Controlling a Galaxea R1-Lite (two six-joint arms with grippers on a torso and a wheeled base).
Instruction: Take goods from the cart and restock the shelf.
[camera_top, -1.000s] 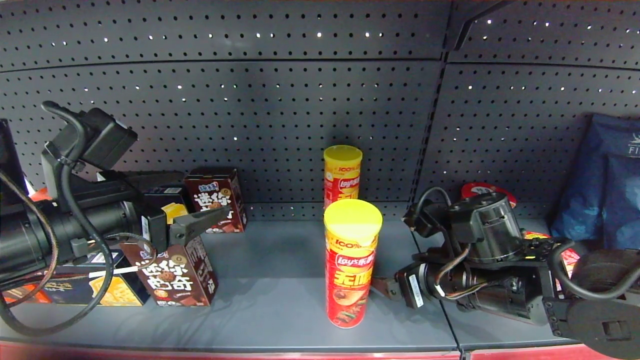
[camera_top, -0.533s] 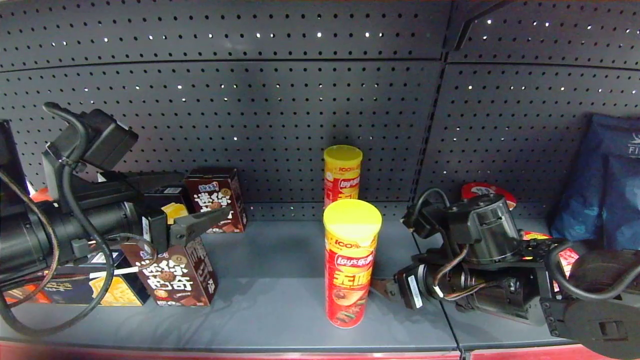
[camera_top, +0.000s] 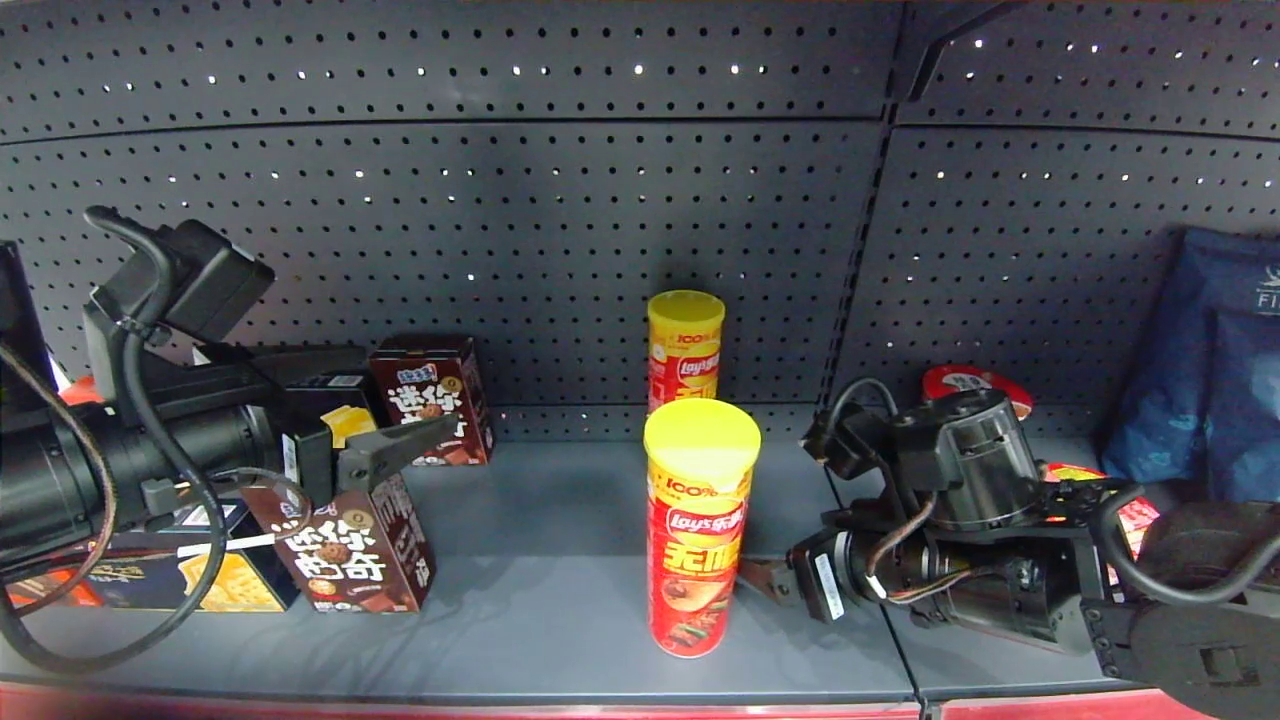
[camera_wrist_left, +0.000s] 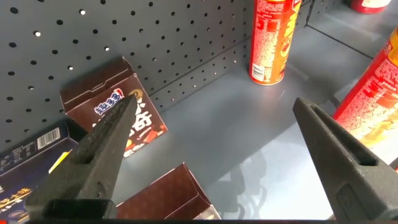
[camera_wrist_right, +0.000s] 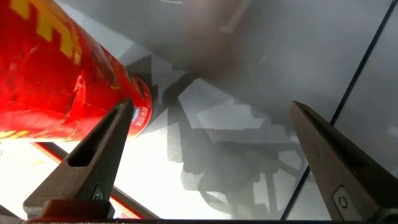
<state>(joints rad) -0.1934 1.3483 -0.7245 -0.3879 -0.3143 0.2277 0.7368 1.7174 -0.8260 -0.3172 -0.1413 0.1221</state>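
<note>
In the lower middle of the head view the front chips can (camera_top: 700, 530) stands upright on the shelf (camera_top: 540, 610) and hides the lower part of the rear chips can (camera_top: 685, 345) by the pegboard wall (camera_top: 500, 250). The right tool (camera_wrist_right: 211, 109), at the lower right, is spread wide and holds nothing; one finger is just beside the front can's base, but I cannot tell if it touches. The left tool (camera_wrist_left: 214, 106), at the left, is also wide and empty over a brown biscuit box (camera_top: 350, 550), whose top the arm partly covers.
</note>
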